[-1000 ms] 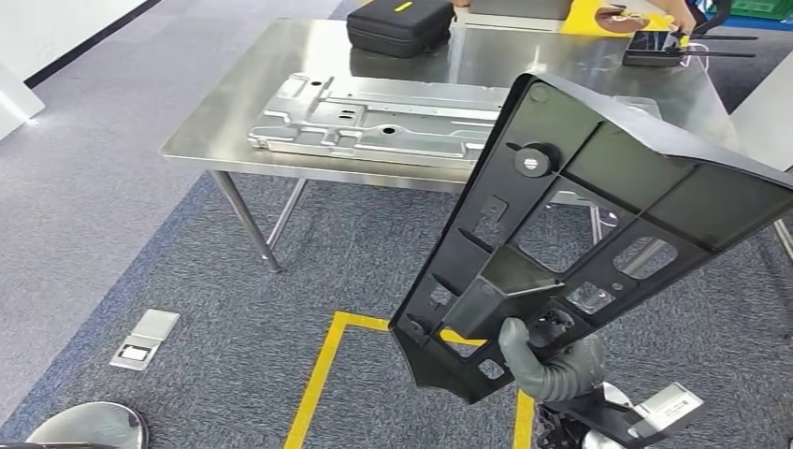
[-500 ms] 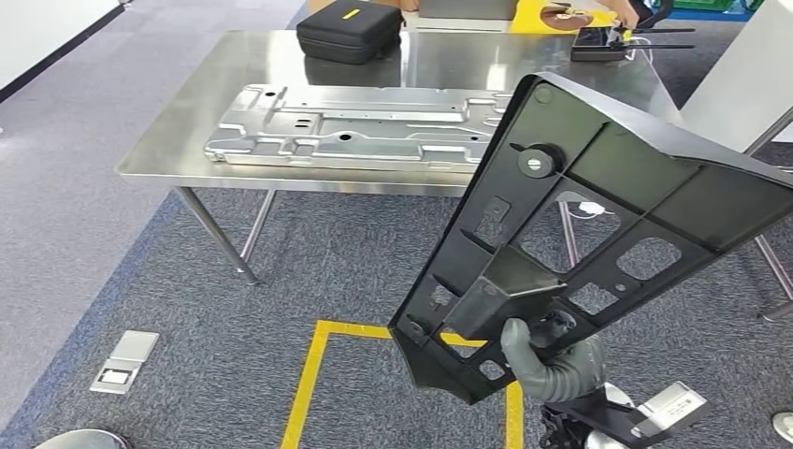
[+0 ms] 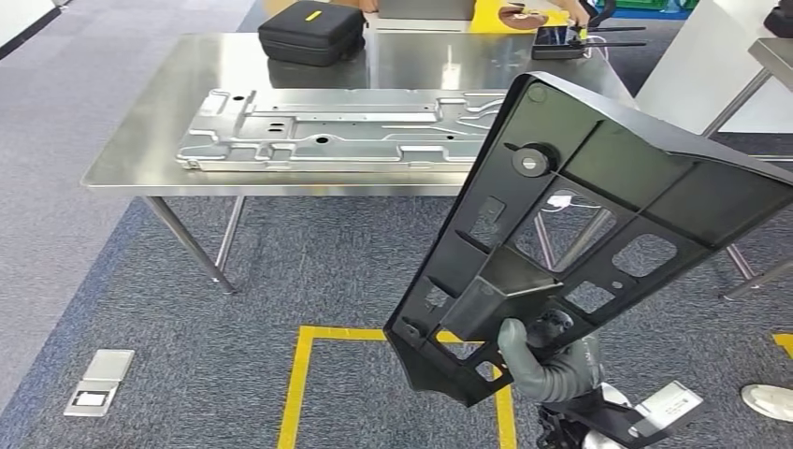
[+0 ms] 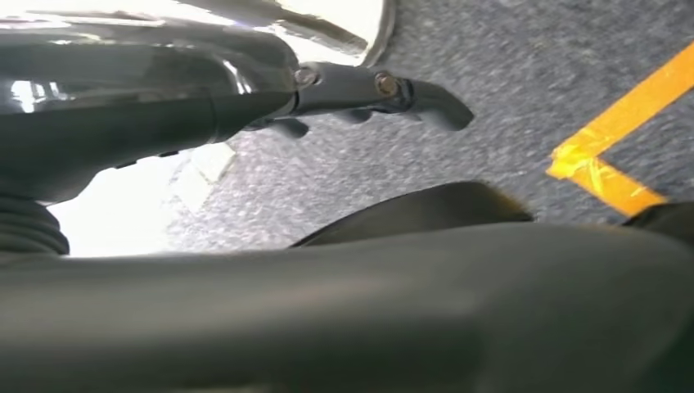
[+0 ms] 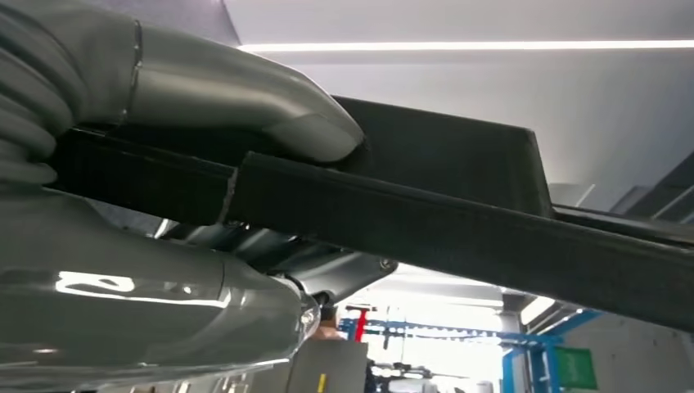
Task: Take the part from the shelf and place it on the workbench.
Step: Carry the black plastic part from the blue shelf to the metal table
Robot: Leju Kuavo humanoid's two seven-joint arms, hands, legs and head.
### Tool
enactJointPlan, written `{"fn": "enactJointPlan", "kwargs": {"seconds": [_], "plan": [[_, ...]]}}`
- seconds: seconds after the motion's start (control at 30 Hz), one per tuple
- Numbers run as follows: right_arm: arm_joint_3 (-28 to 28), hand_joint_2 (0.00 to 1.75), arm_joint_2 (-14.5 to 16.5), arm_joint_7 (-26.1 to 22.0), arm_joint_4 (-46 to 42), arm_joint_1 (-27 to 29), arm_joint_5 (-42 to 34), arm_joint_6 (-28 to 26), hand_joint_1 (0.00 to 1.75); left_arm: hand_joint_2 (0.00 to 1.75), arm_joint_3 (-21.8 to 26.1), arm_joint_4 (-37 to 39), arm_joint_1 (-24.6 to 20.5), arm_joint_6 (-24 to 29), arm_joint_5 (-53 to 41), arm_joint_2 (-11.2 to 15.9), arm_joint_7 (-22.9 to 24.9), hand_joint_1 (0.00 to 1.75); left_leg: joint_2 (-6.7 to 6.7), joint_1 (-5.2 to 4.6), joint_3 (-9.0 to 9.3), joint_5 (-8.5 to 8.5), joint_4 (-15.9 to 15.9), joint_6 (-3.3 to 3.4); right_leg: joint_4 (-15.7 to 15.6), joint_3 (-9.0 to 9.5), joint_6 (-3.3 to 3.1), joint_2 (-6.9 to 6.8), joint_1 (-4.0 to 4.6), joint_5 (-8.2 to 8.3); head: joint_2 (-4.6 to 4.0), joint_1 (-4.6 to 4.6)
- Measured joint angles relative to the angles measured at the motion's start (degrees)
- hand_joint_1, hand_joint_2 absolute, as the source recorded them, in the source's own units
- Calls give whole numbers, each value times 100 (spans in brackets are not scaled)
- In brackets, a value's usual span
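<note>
While the right hand (image 3: 547,360) grips the black part (image 3: 598,224) by its narrow lower end, thumb wrapped over a rib, the part tilts up and to the right above the carpet, short of the steel desk (image 3: 140,140). On the desk lie a stamped metal panel (image 3: 327,131) and a black case (image 3: 309,30). Yellow tape (image 3: 299,383) marks the floor. In the left wrist view the left hand (image 4: 360,94) holds nothing, fingers extended.
</note>
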Motion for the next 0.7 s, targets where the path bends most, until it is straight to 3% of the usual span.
{"fn": "enactJointPlan", "kwargs": {"seconds": [0.1,0.13,0.17,0.2,0.27,0.33,0.37,0.43,0.5,0.6,0.63,0.7], "plan": [[6,175,-1,0,7,-4,-1,12,175,175,0,0,8,-1,0,0,8,0,170,-28,16,4,-25,72,935,-436,14,-188,22,-494,0,2],[7,175,-2,0,14,0,-1,15,175,175,0,0,12,-3,0,1,12,0,225,-44,18,-2,-23,82,1248,-584,16,-197,25,-597,0,2],[6,175,-2,0,22,5,-1,16,175,175,0,0,13,-4,0,1,16,0,274,-57,22,-8,-21,91,1391,-650,15,-202,28,-594,0,2],[5,175,-2,0,29,7,-1,16,175,175,0,0,10,-5,0,1,19,0,317,-68,31,-14,-19,96,1317,-610,8,-213,32,-483,0,2],[5,175,-2,0,34,5,-2,16,175,175,0,0,1,-6,0,0,19,0,387,-80,65,-39,-17,88,620,-260,-32,-318,53,-93,0,2],[5,175,-2,2,34,0,-2,16,175,175,0,0,-3,-6,0,-1,19,0,439,-109,86,-72,0,49,-9,42,-92,-486,104,119,0,1],[5,175,-2,3,34,0,-2,16,175,175,0,0,-3,-7,0,-1,18,0,463,-119,88,-81,4,28,-118,87,-120,-532,128,121,0,1],[3,175,-2,3,34,6,-5,15,175,175,0,0,-5,-8,-2,-1,19,0,518,-123,98,-90,-1,-9,-143,81,-176,-483,137,122,0,-1],[0,175,3,-4,32,4,-8,14,175,175,0,0,-8,-8,-9,-1,22,0,464,-112,100,-129,33,-38,-158,86,-218,-434,119,135,0,-4],[-2,175,16,-17,32,7,-3,14,175,175,0,0,-15,-15,-18,-1,30,0,358,-107,134,-115,3,113,-133,97,-215,-392,126,112,0,-8],[-2,175,19,-19,32,8,-1,14,175,175,0,0,-20,-19,-18,-1,31,0,359,-105,153,-112,-23,123,-127,100,-220,-384,127,107,0,-8],[-3,175,20,-20,32,6,1,14,175,175,0,0,-24,-21,-18,-1,33,0,357,-96,167,-95,-42,45,-126,103,-224,-380,130,103,0,-8]]}}
